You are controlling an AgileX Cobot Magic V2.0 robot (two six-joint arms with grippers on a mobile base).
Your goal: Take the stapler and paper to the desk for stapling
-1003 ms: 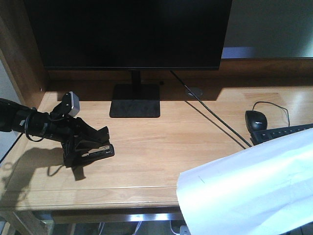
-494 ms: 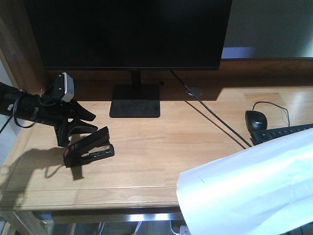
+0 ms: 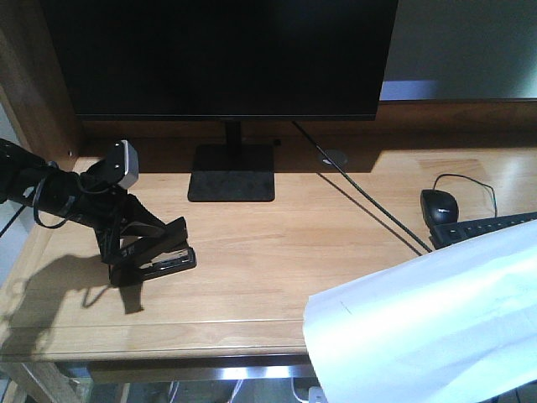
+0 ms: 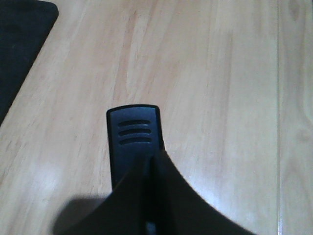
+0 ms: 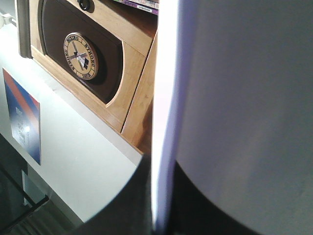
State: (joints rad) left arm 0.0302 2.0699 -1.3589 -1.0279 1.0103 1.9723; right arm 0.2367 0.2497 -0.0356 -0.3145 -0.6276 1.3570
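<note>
At the far left, my left claw is down on the stapler, which lies on the bench just left of the monitor stand. In the wrist view the fingers are drawn together to a thin slit over the stapler's rear end. I cannot tell whether they hold any part of it or only rest on top.

I judge the stapler to be stiff, compact and fairly heavy for its size. Its smooth plastic top could be slick, and its hinged arm may swing. I would pinch it across the sides of the body, near the middle, not by the arm.

Moving right, a cable runs diagonally across the wood. A black mouse and the end of a keyboard sit near the right edge.

At the front right is the paper, tilted and overhanging the bench's front edge. My right claw is clamped shut on one edge of it. I cannot tell whether the sheet touches the wood anywhere. It looks light and floppy and will crease easily, so an edge grip suits it, and it needs laying down flat.
</note>
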